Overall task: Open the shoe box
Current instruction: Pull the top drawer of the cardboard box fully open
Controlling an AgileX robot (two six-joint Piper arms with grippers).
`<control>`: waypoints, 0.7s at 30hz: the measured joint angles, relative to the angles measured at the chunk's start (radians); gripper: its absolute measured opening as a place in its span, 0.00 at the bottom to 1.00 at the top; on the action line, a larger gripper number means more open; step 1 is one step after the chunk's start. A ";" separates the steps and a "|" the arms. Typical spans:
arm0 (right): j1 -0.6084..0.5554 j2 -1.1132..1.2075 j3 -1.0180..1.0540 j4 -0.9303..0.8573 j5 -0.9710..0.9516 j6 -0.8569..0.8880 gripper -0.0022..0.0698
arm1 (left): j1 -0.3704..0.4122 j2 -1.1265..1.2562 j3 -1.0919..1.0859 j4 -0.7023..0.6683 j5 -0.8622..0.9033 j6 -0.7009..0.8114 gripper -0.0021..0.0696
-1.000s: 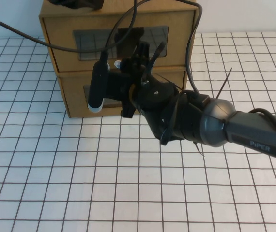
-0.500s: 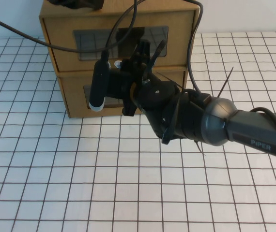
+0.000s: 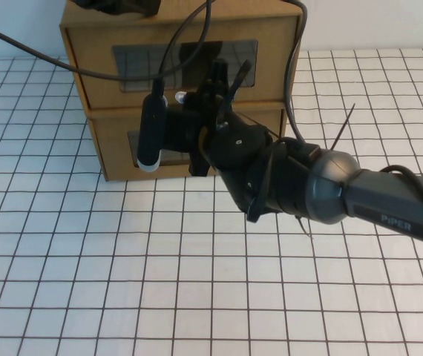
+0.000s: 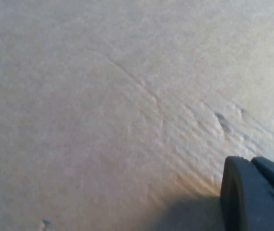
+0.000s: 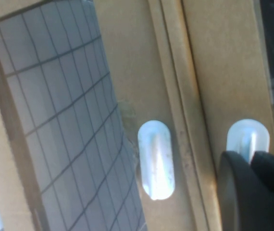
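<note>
Two cardboard boxes stand stacked at the back of the table, left of centre: upper box point(image 3: 85, 63) on lower box point(image 3: 111, 152), each with a dark window in its front. In the high view much of the lower front is hidden by the right arm point(image 3: 323, 193), which comes in from the right, and by a black cylinder point(image 3: 151, 130) on it. The right gripper point(image 3: 225, 85) sits against the fronts near the seam between the boxes. No view shows whether it is open or closed, or whether it holds anything.

The right wrist view shows the pulls: a free tab point(image 5: 154, 160), whitish and oval, beside the seam, and a second tab point(image 5: 246, 134) partly covered by a dark part of the gripper.

The left gripper point(image 3: 115, 6) lies on top of the upper box, cut off by the frame edge. Its wrist view gives only creased cardboard close up, and its state cannot be told either.

The table point(image 3: 85, 282) is white with a dark grid, and a pale wall point(image 3: 389, 22) stands behind.
</note>
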 joint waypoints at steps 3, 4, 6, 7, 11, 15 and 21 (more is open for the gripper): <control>0.000 0.008 -0.004 -0.006 0.010 -0.004 0.05 | 0.000 0.000 0.000 0.000 0.003 -0.001 0.03; 0.000 0.009 -0.005 -0.008 0.015 -0.004 0.05 | 0.000 0.000 0.000 0.000 0.005 -0.002 0.03; 0.000 0.009 -0.005 -0.008 0.017 -0.005 0.05 | 0.000 0.000 -0.002 0.000 0.007 -0.007 0.03; 0.002 0.010 -0.005 -0.008 0.021 -0.006 0.05 | 0.000 0.000 -0.002 0.000 0.007 -0.016 0.03; 0.015 0.010 -0.003 -0.010 0.052 -0.028 0.05 | 0.000 0.000 -0.002 -0.001 0.011 -0.042 0.03; 0.034 -0.012 0.030 -0.012 0.073 -0.032 0.04 | -0.002 0.000 -0.003 -0.006 0.020 -0.064 0.03; 0.064 -0.061 0.083 0.018 0.086 -0.032 0.04 | -0.002 0.000 -0.003 -0.005 0.023 -0.074 0.03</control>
